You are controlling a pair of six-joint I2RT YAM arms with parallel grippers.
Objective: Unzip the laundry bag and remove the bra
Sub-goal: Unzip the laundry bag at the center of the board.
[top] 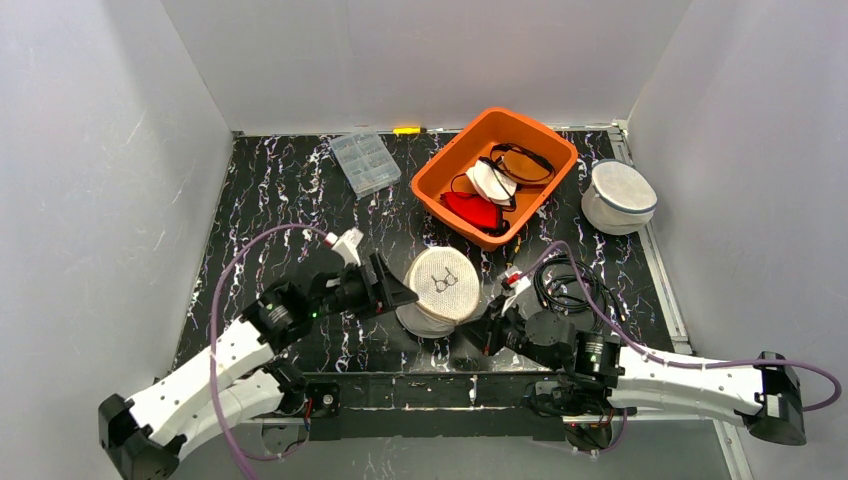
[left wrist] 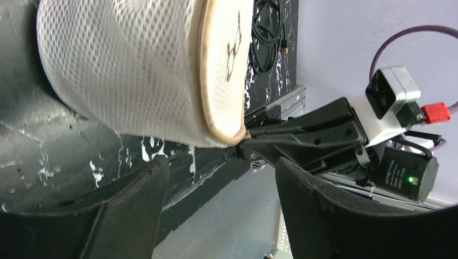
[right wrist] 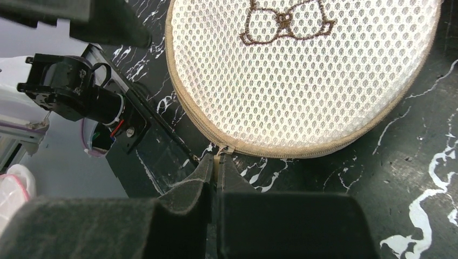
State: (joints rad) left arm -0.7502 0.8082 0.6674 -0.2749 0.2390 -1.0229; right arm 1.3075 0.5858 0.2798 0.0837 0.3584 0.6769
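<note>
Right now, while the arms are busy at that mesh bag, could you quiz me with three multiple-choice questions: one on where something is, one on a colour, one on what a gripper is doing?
1. Where is the orange bin?
A) at the arms' bases
B) on the far side of the table, right of centre
C) against the left wall

2. What colour is the bow stitched on the laundry bag?
A) brown
B) red
C) blue

3. What is the right gripper doing?
A) open over the bin
B) hanging free
C) shut on the zipper pull

Answers: 1 B, the top view shows it near the back edge. 2 A, the right wrist view shows brown thread. 3 C, its fingers meet on the pull at the bag's rim.
</note>
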